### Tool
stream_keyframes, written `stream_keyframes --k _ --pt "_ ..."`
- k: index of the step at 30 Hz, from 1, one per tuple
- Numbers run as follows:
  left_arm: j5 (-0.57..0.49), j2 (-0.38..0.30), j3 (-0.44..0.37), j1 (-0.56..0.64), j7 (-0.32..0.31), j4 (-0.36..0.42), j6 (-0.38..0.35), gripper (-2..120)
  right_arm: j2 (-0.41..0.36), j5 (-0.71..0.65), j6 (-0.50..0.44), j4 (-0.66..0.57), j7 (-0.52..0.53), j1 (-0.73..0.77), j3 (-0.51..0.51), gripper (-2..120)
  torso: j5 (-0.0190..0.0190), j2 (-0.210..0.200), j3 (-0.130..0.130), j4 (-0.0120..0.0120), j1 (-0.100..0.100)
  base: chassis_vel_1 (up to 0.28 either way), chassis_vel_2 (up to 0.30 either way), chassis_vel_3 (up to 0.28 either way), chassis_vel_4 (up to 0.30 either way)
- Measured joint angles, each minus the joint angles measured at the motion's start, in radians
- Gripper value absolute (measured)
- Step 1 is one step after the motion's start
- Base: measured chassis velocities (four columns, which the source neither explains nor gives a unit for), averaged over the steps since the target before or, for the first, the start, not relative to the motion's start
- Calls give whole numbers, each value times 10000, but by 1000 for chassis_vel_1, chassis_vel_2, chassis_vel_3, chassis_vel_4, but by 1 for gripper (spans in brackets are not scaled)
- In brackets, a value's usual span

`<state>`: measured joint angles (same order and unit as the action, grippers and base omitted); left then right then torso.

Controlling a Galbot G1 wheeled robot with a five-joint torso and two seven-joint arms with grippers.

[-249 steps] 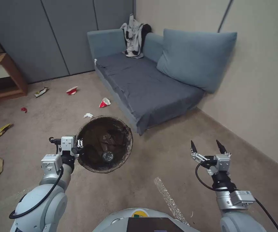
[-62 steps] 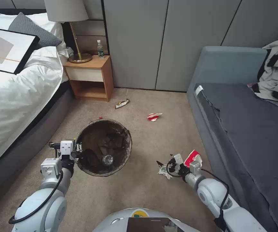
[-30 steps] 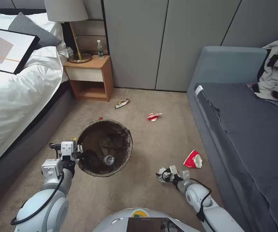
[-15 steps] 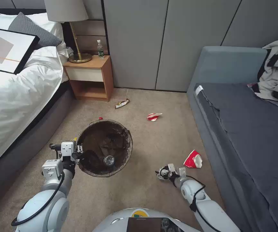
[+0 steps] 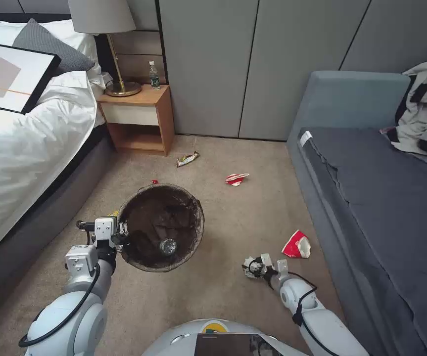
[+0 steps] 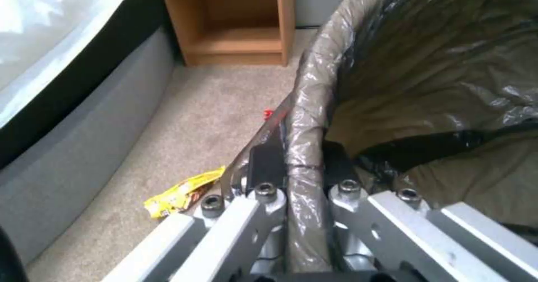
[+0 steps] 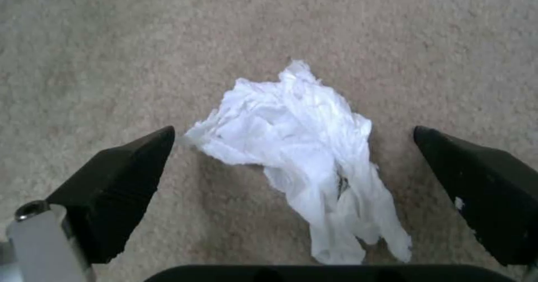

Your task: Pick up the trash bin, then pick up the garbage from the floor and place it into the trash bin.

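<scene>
Nearest, low on the carpet (image 5: 223, 291): the right gripper (image 5: 256, 267), reaching down to the floor beside the sofa. Its two black fingers (image 7: 120, 181) stand wide apart with crumpled white paper (image 7: 302, 147) lying on the carpet between them, touching neither; nothing is gripped.

Left side, held off the floor: the left gripper (image 5: 119, 232), its fingers (image 6: 263, 168) closed on the rim of the trash bin (image 5: 193, 232), one inside and one outside the folded dark liner. Inside the bin lies a clear plastic bottle (image 5: 167, 245) among other dark contents I cannot make out.

Just left of the bin, clear of the bed base: a yellow snack wrapper (image 6: 182, 191) flat on the carpet.

To the right of the paper, close to the sofa edge: a crushed red-and-white paper cup (image 5: 296, 245).

Farther out, mid-floor: a second crushed red-and-white cup (image 5: 236, 178), and beyond it a snack wrapper (image 5: 187, 158) near the nightstand. A small red scrap (image 5: 154, 182) sits just past the bin's far rim.

Far end: wooden nightstand (image 5: 139, 121) bearing a lamp (image 5: 112, 44) and a small bottle (image 5: 153, 75); bed (image 5: 20, 138) on the left; grey sofa (image 5: 371, 188) on the right with clothes (image 5: 426, 113) heaped on it.
</scene>
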<state>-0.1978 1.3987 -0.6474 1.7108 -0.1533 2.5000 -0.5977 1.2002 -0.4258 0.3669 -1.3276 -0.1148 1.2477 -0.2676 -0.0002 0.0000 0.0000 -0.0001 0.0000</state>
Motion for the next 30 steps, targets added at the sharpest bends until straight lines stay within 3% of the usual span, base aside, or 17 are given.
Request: stream_keyframes --k 14,30 --pt "1 -29 8 16 3 0 14 3 151 340 -168 388 28 -80 -3 100 -2 2 -1 0 -1 0 0 0 0" --pt "-52 -45 -18 -59 12 0 15 3 308 616 -404 902 15 -88 -13 67 -5 7 -4 -3 -2 0 0 0 0"
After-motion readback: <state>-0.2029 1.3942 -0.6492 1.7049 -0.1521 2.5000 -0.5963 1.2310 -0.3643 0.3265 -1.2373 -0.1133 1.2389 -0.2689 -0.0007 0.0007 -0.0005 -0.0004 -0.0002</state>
